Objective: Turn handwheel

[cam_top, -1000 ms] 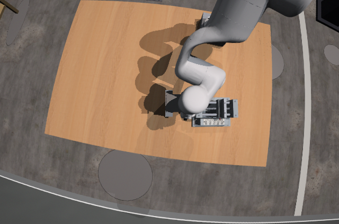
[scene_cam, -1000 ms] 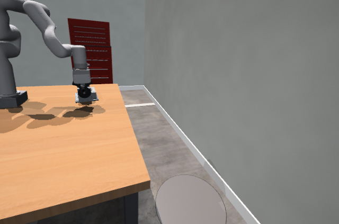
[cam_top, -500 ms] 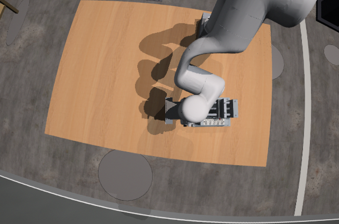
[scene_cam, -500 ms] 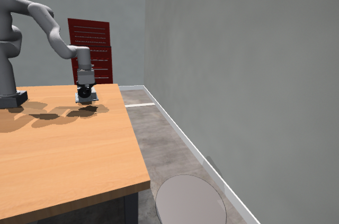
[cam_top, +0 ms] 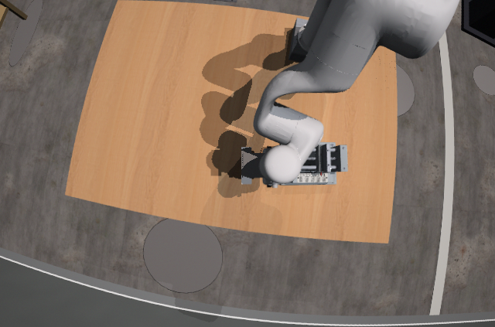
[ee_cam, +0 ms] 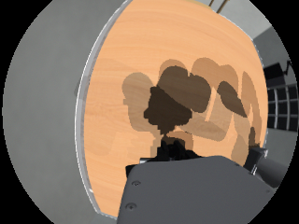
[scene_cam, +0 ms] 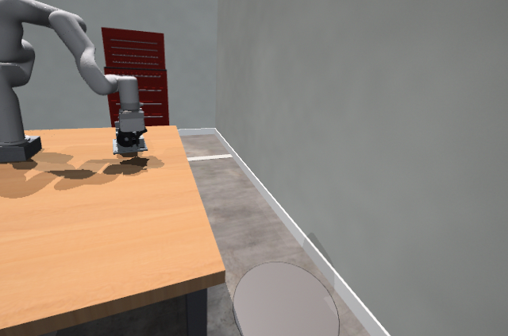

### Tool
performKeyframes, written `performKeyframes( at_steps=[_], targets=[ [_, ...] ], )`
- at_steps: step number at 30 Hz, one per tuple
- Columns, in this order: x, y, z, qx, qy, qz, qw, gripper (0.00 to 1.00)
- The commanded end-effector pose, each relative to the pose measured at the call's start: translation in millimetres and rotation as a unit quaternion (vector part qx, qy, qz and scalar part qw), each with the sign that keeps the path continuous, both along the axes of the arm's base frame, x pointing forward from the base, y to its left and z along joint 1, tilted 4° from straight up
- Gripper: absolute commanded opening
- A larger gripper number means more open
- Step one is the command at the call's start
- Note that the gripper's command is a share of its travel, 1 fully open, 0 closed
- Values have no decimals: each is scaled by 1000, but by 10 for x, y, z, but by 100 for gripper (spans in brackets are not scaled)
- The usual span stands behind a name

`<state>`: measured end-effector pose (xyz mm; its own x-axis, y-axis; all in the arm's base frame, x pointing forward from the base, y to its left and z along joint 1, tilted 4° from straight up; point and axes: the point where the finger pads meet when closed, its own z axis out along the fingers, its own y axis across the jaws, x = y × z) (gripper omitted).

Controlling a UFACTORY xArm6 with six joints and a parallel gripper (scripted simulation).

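A small grey slide fixture (cam_top: 315, 165) with rails and a white scale strip (cam_top: 313, 178) sits on the wooden table. A small red pointer (cam_top: 322, 174) shows on the scale; the reading is too small to tell. The black handwheel (scene_cam: 126, 140) is at the fixture's end, under my wrist. My gripper (scene_cam: 130, 138) points straight down and is shut on the handwheel. In the overhead view my wrist (cam_top: 281, 163) hides the wheel and fingers. In the wrist view my grey gripper housing (ee_cam: 193, 212) fills the bottom and the fingers are hidden.
The arm's base (scene_cam: 16, 147) stands at the table's back. A red tool cabinet (scene_cam: 137, 78) stands behind the table by the wall. The table's edge (scene_cam: 197, 201) runs close beside the fixture.
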<state>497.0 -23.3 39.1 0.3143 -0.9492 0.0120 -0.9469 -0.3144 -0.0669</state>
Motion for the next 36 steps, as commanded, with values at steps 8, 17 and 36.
performKeyframes(
  at_steps=[8, 17, 36],
  targets=[
    [-77, -31, -166, 0, 0, 0, 1000, 6],
    [-219, -79, -240, 0, 0, 0, 1000, 6],
    [-454, -155, -153, 0, 0, 0, 1000, 6]
  ],
)
